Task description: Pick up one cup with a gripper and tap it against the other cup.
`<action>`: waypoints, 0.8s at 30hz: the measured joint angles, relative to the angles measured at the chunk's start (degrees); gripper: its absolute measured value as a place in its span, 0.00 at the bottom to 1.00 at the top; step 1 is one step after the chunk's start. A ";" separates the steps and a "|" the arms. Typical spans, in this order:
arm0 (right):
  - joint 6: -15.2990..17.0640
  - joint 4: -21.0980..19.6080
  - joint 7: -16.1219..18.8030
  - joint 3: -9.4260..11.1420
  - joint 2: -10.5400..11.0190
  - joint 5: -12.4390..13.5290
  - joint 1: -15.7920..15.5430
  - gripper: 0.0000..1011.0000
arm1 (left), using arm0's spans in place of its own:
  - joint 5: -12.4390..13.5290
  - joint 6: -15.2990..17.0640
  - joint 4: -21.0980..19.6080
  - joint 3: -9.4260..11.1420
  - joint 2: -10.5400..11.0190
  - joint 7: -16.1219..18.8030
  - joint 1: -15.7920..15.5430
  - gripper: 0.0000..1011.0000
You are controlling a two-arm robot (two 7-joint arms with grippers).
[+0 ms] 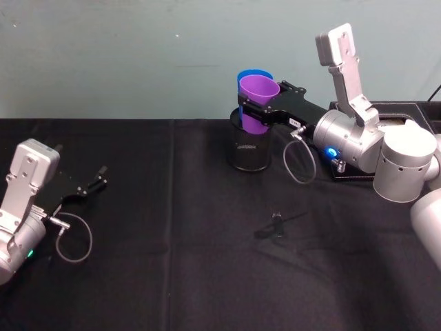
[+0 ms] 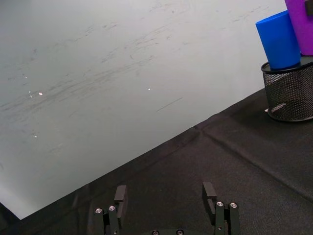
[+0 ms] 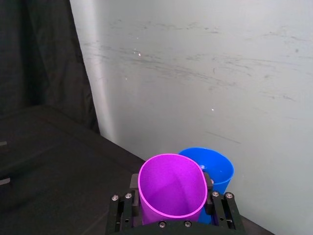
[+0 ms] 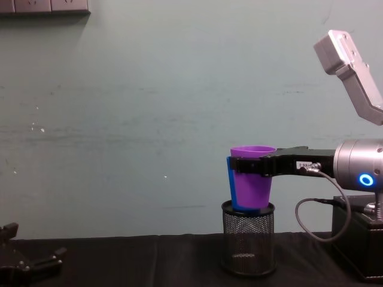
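Now purple cup (image 1: 258, 96) gripped, rim touching blue cup (image 1: 249, 74)

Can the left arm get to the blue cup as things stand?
Probably not easily: the left gripper rests open, far off, and the right gripper holds the purple cup right against the blue cup on top of the mesh holder.

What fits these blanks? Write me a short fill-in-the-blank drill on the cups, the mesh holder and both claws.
1. The right claw is shut on the ____ cup.
2. The blue cup stands on top of the black ____ holder.
3. The left claw rests low over the black table with its fingers ____.
4. In the right wrist view, the blue cup sits right ____ the purple one.

Missing words: purple; mesh; open; behind
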 joint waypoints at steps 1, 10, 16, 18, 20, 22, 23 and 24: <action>0.00 0.00 0.00 0.00 0.00 0.00 0.00 0.71 | 0.00 0.00 0.00 0.00 0.00 0.00 0.00 0.99; -0.18 -0.84 0.01 -0.19 0.31 -0.15 -0.53 0.71 | 0.00 0.00 0.00 0.00 0.00 0.00 0.00 0.99; 0.79 -5.49 -0.13 -0.20 1.36 -0.06 -3.48 0.71 | 0.00 0.00 0.00 0.00 0.00 0.00 0.00 0.99; 1.22 -7.06 -0.38 -0.16 1.66 0.12 -4.54 0.71 | 0.00 0.00 0.00 0.00 0.00 0.00 0.00 0.99; 1.73 -9.59 -0.58 -0.12 2.19 0.45 -6.32 0.71 | 0.01 0.00 0.00 0.00 0.00 0.00 0.00 0.99; 1.96 -11.24 -0.82 -0.13 2.56 0.63 -7.52 0.71 | 0.00 0.00 0.00 0.00 0.00 0.00 0.00 0.99; 2.13 -12.83 -0.98 -0.14 2.95 0.83 -8.78 0.71 | 0.00 0.00 0.00 0.00 0.00 0.00 0.00 0.99; 2.16 -14.46 -1.15 -0.14 3.38 0.96 -10.13 0.71 | 0.00 0.00 0.00 0.00 0.00 0.00 0.00 0.99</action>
